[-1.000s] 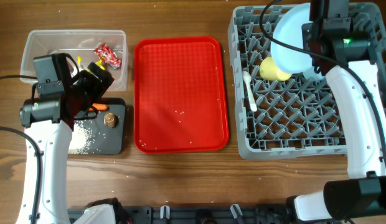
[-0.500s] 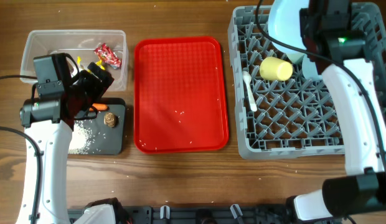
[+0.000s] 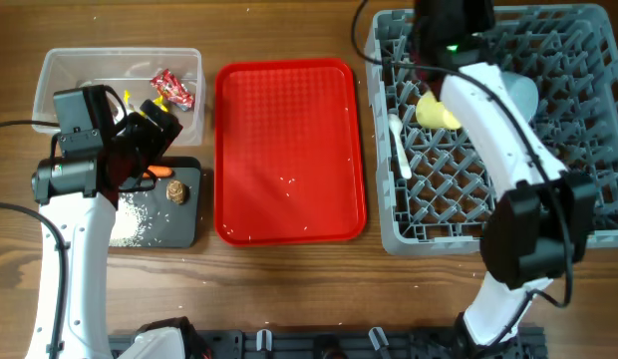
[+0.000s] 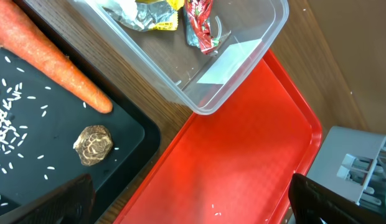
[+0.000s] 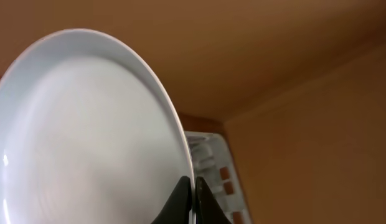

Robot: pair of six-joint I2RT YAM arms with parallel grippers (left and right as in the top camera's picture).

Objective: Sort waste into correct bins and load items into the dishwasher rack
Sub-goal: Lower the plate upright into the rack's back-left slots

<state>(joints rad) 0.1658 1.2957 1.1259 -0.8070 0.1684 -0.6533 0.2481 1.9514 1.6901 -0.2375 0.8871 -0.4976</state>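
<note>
While the right gripper (image 5: pixel 193 198) is pinching the light-blue plate (image 5: pixel 87 143) by its rim (plate on edge, rising from the jaws), it is hovering at the far side of the dishwasher rack (image 3: pixel 548 199) | left gripper (image 4: pixel 193 205) is hanging open above the black tray (image 4: pixel 121 121).

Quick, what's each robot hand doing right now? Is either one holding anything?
Left gripper: open, holding nothing.
Right gripper: shut on the rim of the light-blue plate.
</note>
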